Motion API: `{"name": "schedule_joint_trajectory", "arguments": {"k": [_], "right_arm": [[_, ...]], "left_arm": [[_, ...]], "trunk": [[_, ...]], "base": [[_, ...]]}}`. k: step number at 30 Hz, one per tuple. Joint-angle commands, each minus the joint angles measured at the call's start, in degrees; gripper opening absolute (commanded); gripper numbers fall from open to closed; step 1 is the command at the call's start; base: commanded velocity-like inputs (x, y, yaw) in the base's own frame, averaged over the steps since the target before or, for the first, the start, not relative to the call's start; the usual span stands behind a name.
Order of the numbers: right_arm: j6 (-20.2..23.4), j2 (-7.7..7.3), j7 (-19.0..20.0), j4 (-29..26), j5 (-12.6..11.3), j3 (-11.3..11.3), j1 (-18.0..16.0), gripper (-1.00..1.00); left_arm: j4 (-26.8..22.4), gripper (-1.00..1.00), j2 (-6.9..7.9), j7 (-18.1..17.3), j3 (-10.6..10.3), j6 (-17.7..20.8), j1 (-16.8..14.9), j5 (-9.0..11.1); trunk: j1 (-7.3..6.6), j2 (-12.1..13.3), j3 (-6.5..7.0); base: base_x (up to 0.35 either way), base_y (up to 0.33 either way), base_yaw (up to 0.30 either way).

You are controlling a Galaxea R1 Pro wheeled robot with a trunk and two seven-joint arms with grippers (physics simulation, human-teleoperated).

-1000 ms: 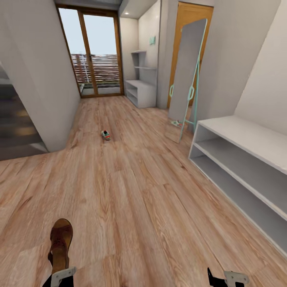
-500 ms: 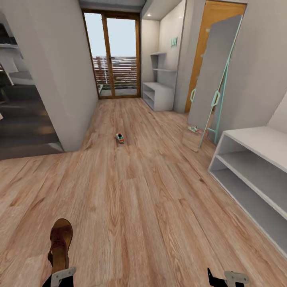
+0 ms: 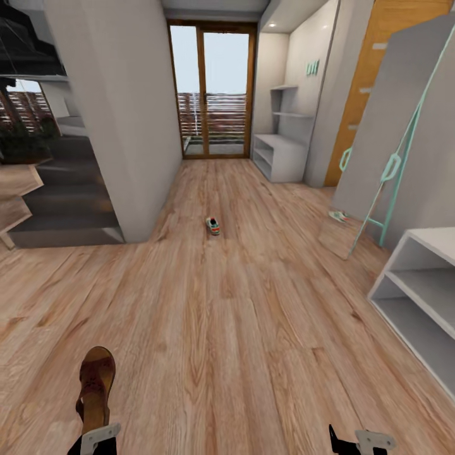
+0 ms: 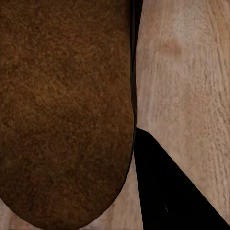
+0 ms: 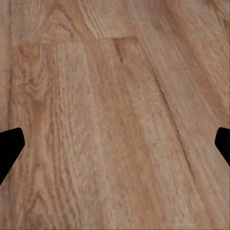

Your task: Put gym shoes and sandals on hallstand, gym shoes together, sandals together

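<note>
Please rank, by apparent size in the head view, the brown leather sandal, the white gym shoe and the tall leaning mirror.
1. Tall leaning mirror, largest.
2. Brown leather sandal, inflated by nearness to the camera.
3. White gym shoe, a speck down the corridor; likely not truly smaller than the sandal.

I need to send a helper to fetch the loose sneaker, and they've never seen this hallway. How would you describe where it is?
Look down the corridor floor toward the glass balcony door at its far end. The gym shoe lies alone mid-corridor, just past the corner of the grey wall beside the stairs. It is small and white with red-orange and green accents, unlike the brown sandal at the left gripper.
</note>
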Motion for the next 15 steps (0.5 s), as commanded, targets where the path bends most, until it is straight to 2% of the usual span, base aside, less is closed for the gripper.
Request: {"name": "schedule_joint_trajectory", "arguments": {"k": [1, 15], "right_arm": [[-0.17, 0.0, -0.03, 0.02, 0.03, -0.06, -0.01, 1.0], [-0.17, 0.0, -0.03, 0.02, 0.03, -0.06, -0.01, 1.0]], "left_arm": [[0.04, -1.0, -0.04, 0.08, 0.2, -0.13, -0.04, -0.3], [0.04, -1.0, -0.02, 0.08, 0.2, -0.13, -0.04, -0.31]], "trunk": [[0.02, -0.01, 0.0], [0.02, -0.01, 0.58]], "base": [[0.339, 0.0, 0.248], [0.338, 0.0, 0.247]]}}
